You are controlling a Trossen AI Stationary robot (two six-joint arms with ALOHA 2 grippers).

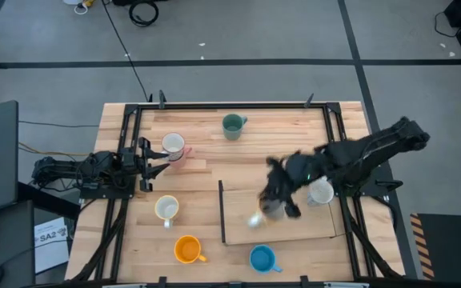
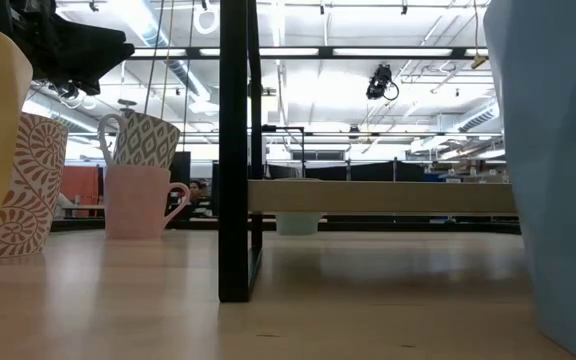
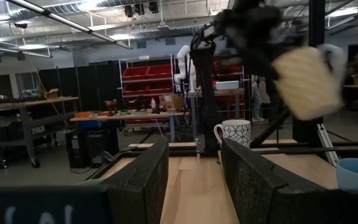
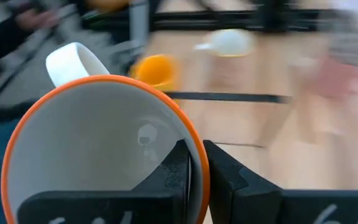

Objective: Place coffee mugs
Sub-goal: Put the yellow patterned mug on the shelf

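One mug is off the table: the right gripper (image 4: 194, 155) pinches the rim of a cream patterned mug (image 4: 98, 143), one finger inside and one outside, and holds it above the wooden board (image 1: 294, 228). The shot is motion-blurred, so this looks like mid-carry, transport step.

Left gripper (image 1: 154, 160) is raised, well off the board's left side, fingers partly open and empty, pointed toward the board.

- On the board: one white mug (image 1: 321, 192), near its right edge.
- Off the board: blue mug (image 1: 262, 258) just past its front edge, orange mug (image 1: 187, 250) and red-patterned white mug (image 1: 166, 208) to its left, green mug (image 1: 232, 125) behind it. A pink mug (image 2: 138, 200) carries another patterned mug (image 2: 140, 138), farther left by the left gripper.

Next move, likely: lower the held mug upright onto free table space beside the green mug, then release. A rim pinch leaves it free to swing, so it needs a slow descent.

Surface: light wood table (image 1: 198, 184) in a black frame. Room: grey floor with dark tape lines, workshop with red bin racks, benches, strip lights.
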